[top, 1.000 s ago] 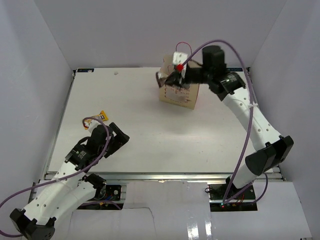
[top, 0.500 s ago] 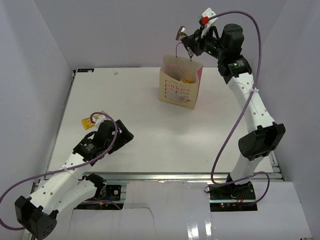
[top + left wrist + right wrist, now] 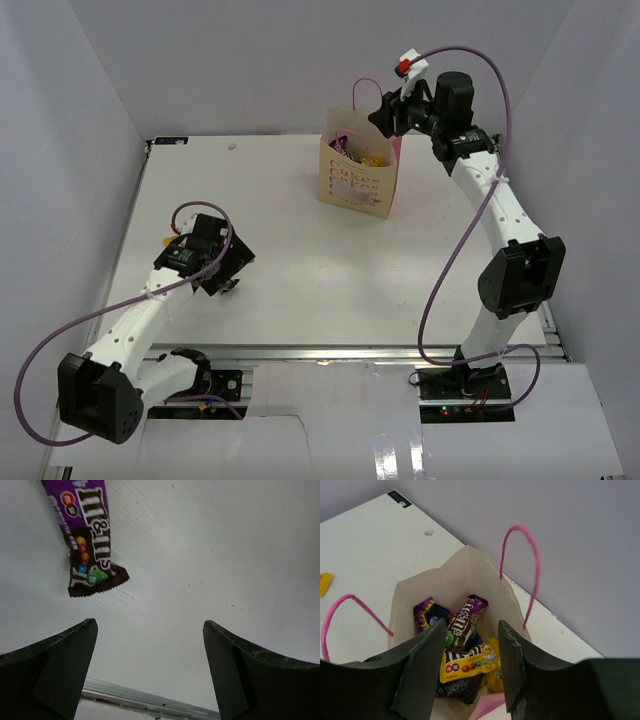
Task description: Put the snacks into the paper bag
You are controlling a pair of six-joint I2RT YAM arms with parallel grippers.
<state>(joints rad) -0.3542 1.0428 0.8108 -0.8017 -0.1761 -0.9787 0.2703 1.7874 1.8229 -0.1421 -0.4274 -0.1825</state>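
The paper bag (image 3: 358, 178) stands upright at the back of the table, cream with pink handles. My right gripper (image 3: 385, 112) hangs open and empty just above its mouth. In the right wrist view the gripper (image 3: 471, 625) looks down into the bag (image 3: 470, 567), which holds a purple-brown M&M's pack (image 3: 465, 622), a yellow pack (image 3: 470, 662) and a dark purple bag (image 3: 427, 612). My left gripper (image 3: 228, 277) is open and empty low over the table at the left. In the left wrist view the gripper (image 3: 150, 625) has a purple M&M's packet (image 3: 87, 535) lying flat beyond its left finger.
A yellow packet (image 3: 324, 582) shows at the left edge of the right wrist view, on the table. The table's metal edge rail (image 3: 140, 700) runs just past my left fingers. White walls close in the table at the back and sides.
My right gripper held a purple-brown packet above the bag; it is now open and that packet lies in the bag. My left arm moved slightly forward over the spot where the packets lay.
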